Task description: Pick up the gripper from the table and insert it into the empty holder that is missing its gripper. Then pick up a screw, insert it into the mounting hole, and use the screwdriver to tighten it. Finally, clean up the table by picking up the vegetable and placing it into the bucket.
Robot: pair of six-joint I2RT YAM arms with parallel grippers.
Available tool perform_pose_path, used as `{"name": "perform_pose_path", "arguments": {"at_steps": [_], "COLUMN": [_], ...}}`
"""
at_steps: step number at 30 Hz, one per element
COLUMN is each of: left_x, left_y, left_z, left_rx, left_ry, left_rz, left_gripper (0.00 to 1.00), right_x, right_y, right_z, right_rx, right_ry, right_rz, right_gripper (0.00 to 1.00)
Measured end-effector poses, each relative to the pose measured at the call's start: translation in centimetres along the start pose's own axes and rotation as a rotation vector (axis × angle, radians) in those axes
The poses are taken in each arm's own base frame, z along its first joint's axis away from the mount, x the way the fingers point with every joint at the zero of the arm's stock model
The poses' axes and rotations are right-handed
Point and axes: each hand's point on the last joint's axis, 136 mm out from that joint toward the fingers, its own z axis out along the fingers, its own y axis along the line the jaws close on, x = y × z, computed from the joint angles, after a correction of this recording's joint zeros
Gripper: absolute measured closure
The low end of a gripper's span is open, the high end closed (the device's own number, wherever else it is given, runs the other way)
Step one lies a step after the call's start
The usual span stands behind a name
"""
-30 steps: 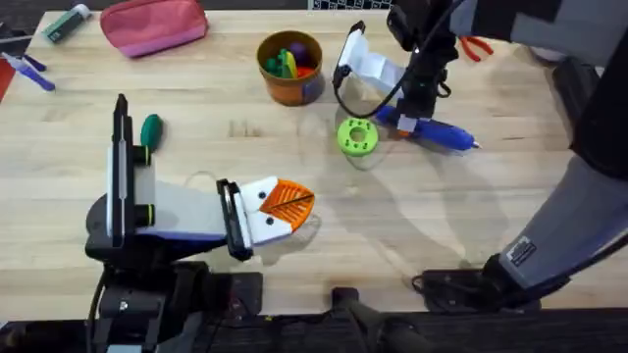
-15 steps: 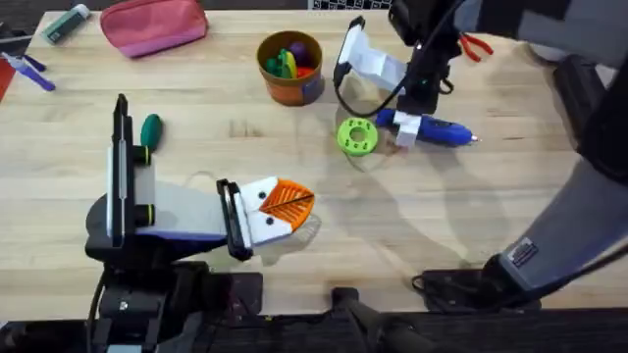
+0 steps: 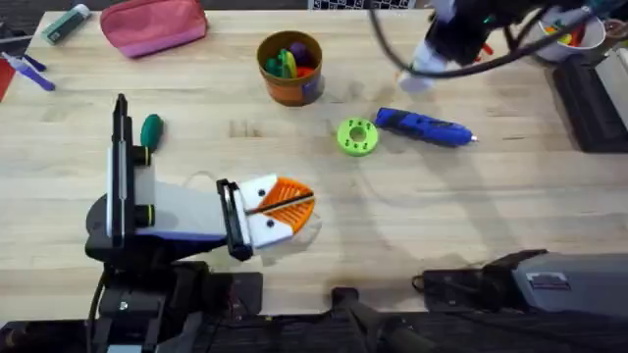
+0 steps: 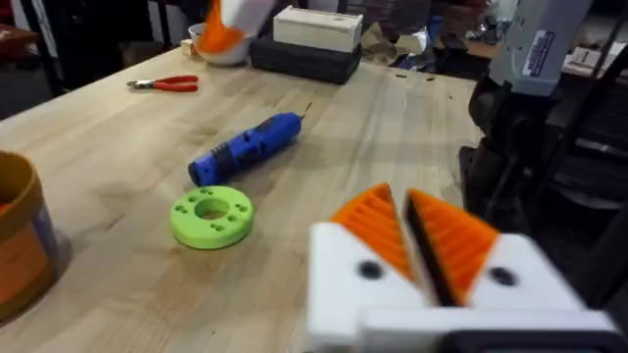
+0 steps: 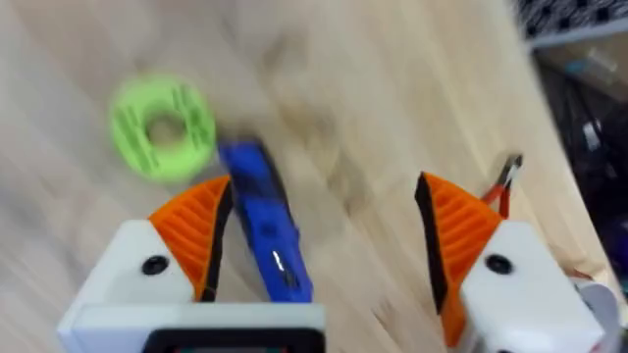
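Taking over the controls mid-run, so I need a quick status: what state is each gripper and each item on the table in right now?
left gripper: shut, orange pads together, holding nothing.
right gripper: open, empty, raised above the screwdriver.
screwdriver: lying flat on the table, not held.
green disc: flat on the table beside the screwdriver's blunt end.
vegetable: on the table, not in the bucket.
bucket: upright, toy pieces inside.
pliers: lying on the table.

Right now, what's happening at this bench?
The right gripper is up above the light wooden table, jaws wide open and empty, over the blue pen-shaped screwdriver, which lies beside the bright green holed disc. The left gripper rests low near the table's front, orange pads nearly together with nothing between them. The dark green oval vegetable isn't yet in the orange bucket.
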Motion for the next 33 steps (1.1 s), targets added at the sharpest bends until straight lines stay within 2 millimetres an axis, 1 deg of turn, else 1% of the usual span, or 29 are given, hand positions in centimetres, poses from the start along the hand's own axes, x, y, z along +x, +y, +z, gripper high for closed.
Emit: {"name": "perform_pose_path", "arguments": {"at_steps": [1,2,4,5,6,7,11,14,17,21,25,27,28,30,33], "left_x": [0.0,0.0,0.0,0.0,0.0,0.0,0.0,0.0,0.0,-0.1,-0.6,-0.7,-0.7,-0.7,-0.7], "left_y": [0.0,0.0,0.0,0.0,0.0,0.0,0.0,0.0,0.0,0.0,0.6,1.2,1.4,1.9,2.2], "left_z": [0.0,0.0,0.0,0.0,0.0,0.0,0.0,0.0,0.0,0.0,0.0,0.0,-0.1,-0.1,-0.1], "left_rx": [0.0,0.001,0.002,0.002,0.003,0.002,0.003,0.002,0.002,0.001,-0.033,-0.068,-0.083,-0.107,-0.126], "left_ry": [0.0,0.0,0.0,0.0,0.0,0.0,0.0,0.0,0.0,-0.002,-0.017,-0.02,-0.021,-0.022,-0.025], "left_rz": [0.0,0.0,0.0,0.0,-0.003,-0.001,0.0,0.0,0.0,0.0,-0.008,-0.031,-0.042,-0.057,-0.088], "left_gripper": [0.788,0.651,0.362,0.197,0.068,0.034,0.019,0.019,0.018,0.017,0.012,0.011,0.01,0.009,0.008], "right_x": [-0.8,-1.8,-3.3,-3.8,-4.2,-4.5,-4.4,-3.9,-3.4,-2.3,-1.5,-0.8,-0.4,0.5,2.0], "right_y": [-0.2,-0.4,-0.6,-0.7,-0.7,-0.6,0.0,0.7,1.3,2.4,3.4,3.9,4.4,5.1,6.5], "right_z": [-0.9,-2.0,-3.7,-4.4,-5.0,-5.5,-6.8,-7.7,-9.2,-11.9,-14.1,-14.3,-14.1,-13.3,-11.3], "right_rx": [0.011,0.021,0.025,0.022,0.015,0.006,-0.038,-0.06,-0.065,-0.063,-0.054,-0.047,-0.047,-0.049,-0.058], "right_ry": [-0.05,-0.108,-0.199,-0.237,-0.264,-0.282,-0.304,-0.296,-0.306,-0.325,-0.363,-0.382,-0.386,-0.391,-0.397], "right_rz": [0.039,0.092,0.191,0.249,0.304,0.351,0.514,0.574,0.603,0.619,0.62,0.624,0.631,0.65,0.703], "right_gripper": [0.009,0.008,0.008,0.007,0.007,0.007,0.008,0.007,0.007,0.007,0.008,0.008,0.008,0.008,0.008]}}
